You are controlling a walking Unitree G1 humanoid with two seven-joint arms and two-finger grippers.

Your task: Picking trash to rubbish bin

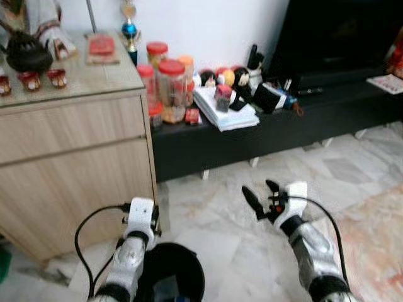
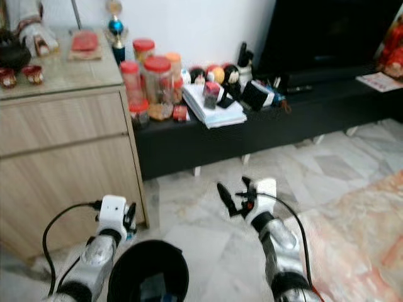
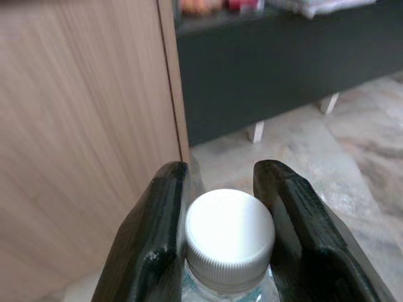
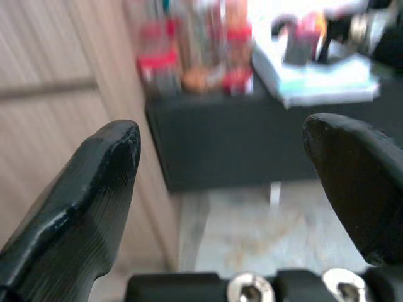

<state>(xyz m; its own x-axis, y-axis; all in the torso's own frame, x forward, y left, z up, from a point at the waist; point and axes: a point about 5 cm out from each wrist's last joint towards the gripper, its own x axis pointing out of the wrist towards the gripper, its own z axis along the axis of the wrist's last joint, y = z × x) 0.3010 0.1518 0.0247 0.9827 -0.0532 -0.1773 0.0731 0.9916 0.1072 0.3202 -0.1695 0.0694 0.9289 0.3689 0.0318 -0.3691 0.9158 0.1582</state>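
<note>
bottle held over bin, release pending
left gripper jaws clamp a white-capped bottle beside the black bin; centre it over the opening before letting go. right gripper jaws wide, empty.

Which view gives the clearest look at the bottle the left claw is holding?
The left wrist view: the bottle sits close up between the left claw fingers, its white cap and clear neck sharp. In the eye views the left arm's white wrist covers it above the black bin. The right wrist view faces the shelf instead.
</note>
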